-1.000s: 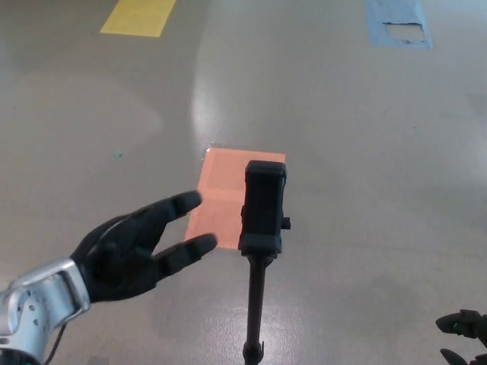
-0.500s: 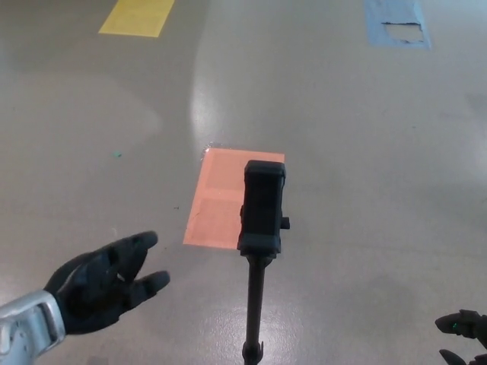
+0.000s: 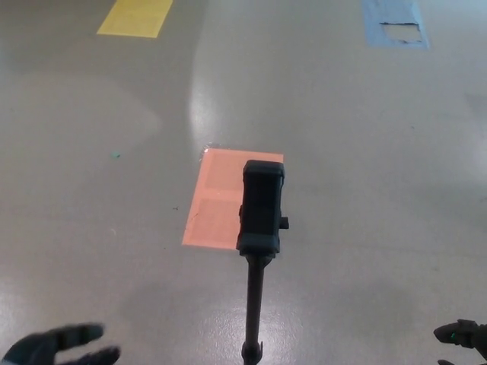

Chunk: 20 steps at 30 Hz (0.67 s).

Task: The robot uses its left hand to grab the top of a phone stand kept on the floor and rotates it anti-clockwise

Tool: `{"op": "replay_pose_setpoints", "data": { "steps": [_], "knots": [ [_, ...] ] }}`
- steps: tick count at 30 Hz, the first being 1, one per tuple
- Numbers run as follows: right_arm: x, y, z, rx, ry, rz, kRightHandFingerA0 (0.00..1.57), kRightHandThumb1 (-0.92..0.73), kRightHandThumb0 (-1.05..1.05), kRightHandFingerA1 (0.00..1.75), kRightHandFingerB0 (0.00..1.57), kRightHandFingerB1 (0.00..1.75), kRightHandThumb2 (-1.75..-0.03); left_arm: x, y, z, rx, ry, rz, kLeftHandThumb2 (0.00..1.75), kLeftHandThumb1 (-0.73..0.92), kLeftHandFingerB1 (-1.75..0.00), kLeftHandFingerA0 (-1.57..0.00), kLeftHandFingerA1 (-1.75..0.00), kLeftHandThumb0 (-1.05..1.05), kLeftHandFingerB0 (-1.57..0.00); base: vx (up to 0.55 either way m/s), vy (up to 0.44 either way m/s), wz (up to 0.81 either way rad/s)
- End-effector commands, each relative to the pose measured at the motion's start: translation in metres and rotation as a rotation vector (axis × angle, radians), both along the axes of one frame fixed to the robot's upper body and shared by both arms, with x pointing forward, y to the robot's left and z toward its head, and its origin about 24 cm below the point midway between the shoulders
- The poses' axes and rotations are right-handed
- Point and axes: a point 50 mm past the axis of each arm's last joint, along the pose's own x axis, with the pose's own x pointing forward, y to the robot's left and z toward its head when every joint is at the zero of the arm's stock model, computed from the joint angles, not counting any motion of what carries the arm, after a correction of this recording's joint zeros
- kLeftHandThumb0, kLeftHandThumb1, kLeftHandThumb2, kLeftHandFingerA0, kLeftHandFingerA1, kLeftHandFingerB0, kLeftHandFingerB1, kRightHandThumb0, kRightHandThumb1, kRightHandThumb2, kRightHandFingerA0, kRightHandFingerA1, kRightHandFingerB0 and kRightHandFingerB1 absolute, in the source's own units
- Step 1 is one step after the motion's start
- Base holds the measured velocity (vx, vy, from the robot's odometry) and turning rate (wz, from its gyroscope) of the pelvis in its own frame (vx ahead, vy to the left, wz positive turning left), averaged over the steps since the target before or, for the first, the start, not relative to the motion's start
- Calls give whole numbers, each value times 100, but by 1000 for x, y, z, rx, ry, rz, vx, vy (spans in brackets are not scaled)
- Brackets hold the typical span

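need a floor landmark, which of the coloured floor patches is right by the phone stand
The orange patch: it lies just behind and left of the phone stand top. The yellow patch and the blue patch lie far off at the top edge.

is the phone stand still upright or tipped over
Upright. The phone stand rises on its pole straight from the floor, clamp on top, and neither hand touches it.

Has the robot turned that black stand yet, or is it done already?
Can't tell whether it was turned. The black phone stand stands upright, untouched. The left hand is open, low and clear of it, having drawn back. Nothing is in hand; if unturned, grabbing the top and rotating remain.
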Motion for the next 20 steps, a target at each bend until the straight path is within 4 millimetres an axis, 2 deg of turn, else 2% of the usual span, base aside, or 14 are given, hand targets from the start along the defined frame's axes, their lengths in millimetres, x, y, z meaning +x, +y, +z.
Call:
{"op": "replay_pose_setpoints", "data": {
  "steps": [1, 2, 3, 4, 5, 6, 7, 9, 10, 11, 12, 15, 16, 20],
  "knots": [
    [-22, -11, -13, -19, 71, -27, 65, -60, -43, 69, 4, 43, -105, -27, 47, -2, 514, -50, -71, 65, 38, -36, -59, -52, -51, -20, 0, 0, 0],
    [-22, -11, -13, -20, 72, -29, 65, -60, -43, 69, 4, 43, -105, -27, 45, -2, 509, -53, -78, 65, 38, -36, -59, -52, -51, -20, 0, 0, 0],
    [-22, -12, -12, -23, 75, -28, 66, -60, -44, 69, 4, 43, -104, -27, 42, -4, 505, -57, -83, 63, 37, -34, -46, -47, -48, -20, 0, 0, 0],
    [-23, -13, -12, -24, 78, -27, 66, -60, -44, 69, 4, 43, -104, -27, 41, -4, 502, -60, -87, 63, 37, -34, -46, -47, -48, -20, 0, 0, 0],
    [-23, -13, -12, -25, 82, -27, 66, -60, -43, 69, 4, 43, -104, -28, 40, -6, 504, -60, -92, 78, 25, -45, -46, -61, -26, -9, 0, 0, 0],
    [-23, -14, -13, -26, 86, -26, 66, -60, -43, 69, 4, 43, -104, -30, 39, -7, 507, -60, -98, 78, 25, -45, -46, -61, -26, -9, 0, 0, 0],
    [-23, -14, -12, -26, 89, -25, 65, -59, -43, 69, 3, 43, -103, -30, 40, -7, 517, -60, -106, 60, 37, -34, -43, -46, -43, -20, 0, 0, 0],
    [-23, -14, -12, -24, 92, -22, 65, -59, -43, 68, 3, 43, -103, -30, 39, -7, 527, -63, -115, 60, 37, -33, -45, -46, -43, -20, 0, 0, 0],
    [-22, -14, -11, -23, 95, -22, 65, -59, -42, 68, 3, 43, -103, -30, 39, -7, 529, -61, -121, 78, 26, -45, -47, -61, -25, -10, 0, 0, 0],
    [-22, -14, -11, -22, 97, -23, 65, -59, -42, 68, 3, 43, -103, -31, 39, -7, 529, -60, -125, 78, 26, -45, -47, -61, -25, -10, 0, 0, 0],
    [-23, -14, -12, -20, 100, -24, 64, -58, -41, 68, 3, 43, -102, -31, 39, -8, 526, -59, -125, 60, 38, -33, -45, -47, -42, -20, 0, 0, 0],
    [-28, -14, -15, -21, 113, -11, 62, -58, -41, 67, 3, 43, -102, -35, 37, -11, 537, -53, -137, 61, 38, -34, -36, -44, -41, -20, 0, 0, 0],
    [-30, -14, -16, -18, 117, -12, 61, -58, -41, 67, 3, 43, -102, -36, 37, -11, 542, -53, -141, 84, 27, -50, -15, -52, -20, -11, 0, 0, 0],
    [-32, -13, -18, -16, 122, -17, 63, -58, -41, 68, 3, 43, -102, -37, 37, -13, 543, -55, -149, 86, 31, -50, -15, -52, -20, -11, 0, 0, 0]
  ]
}}
